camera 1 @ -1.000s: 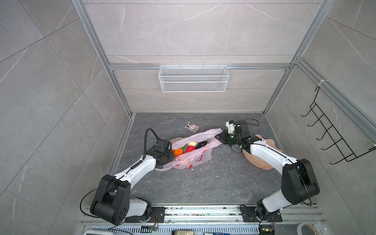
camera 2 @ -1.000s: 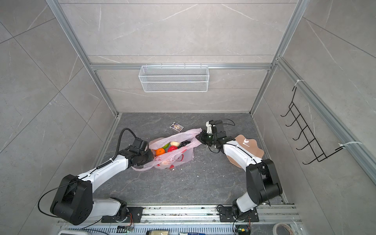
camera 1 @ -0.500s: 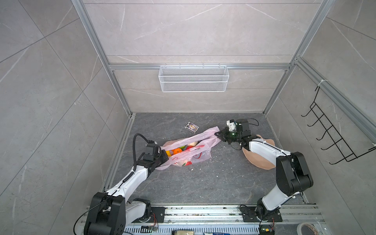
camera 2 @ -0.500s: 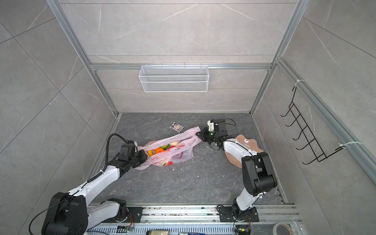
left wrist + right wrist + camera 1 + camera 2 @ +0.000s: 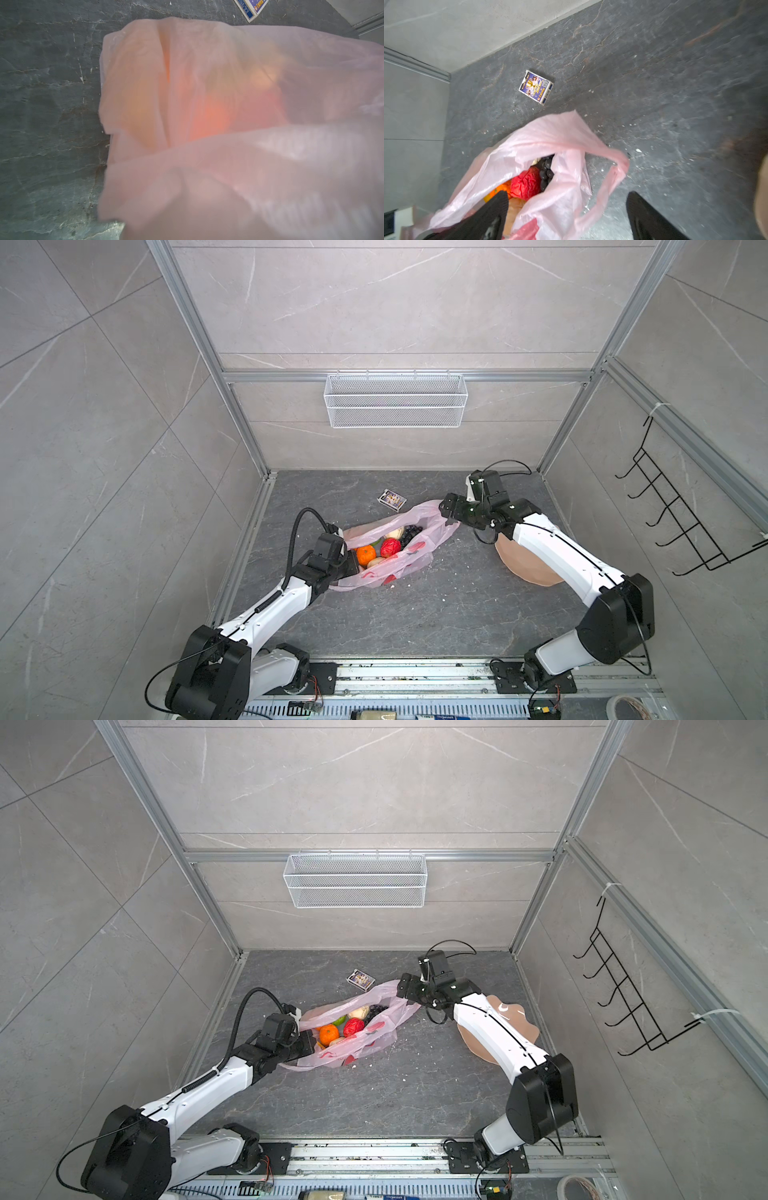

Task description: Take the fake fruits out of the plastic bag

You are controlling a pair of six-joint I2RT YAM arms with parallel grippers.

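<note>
The plastic bag (image 5: 409, 558) lies slumped on the dark tabletop (image 5: 415, 614), thin, limp and slippery, and is best taken by a handle or the rim. The left gripper (image 5: 351, 566) is pinched shut on its near rim. The right gripper (image 5: 568, 194) gapes wide, holding nothing. The fake fruits (image 5: 390, 546) inside look light and rigid, easy to pinch singly.

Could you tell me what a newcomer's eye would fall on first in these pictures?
The thin translucent pink plastic bag lying on the dark grey table stands out first, its open mouth showing a bright orange fake fruit, a wrinkled red one and a dark grape bunch. At its far end, the right arm's black fingers gape wide by the loose handle.
</note>
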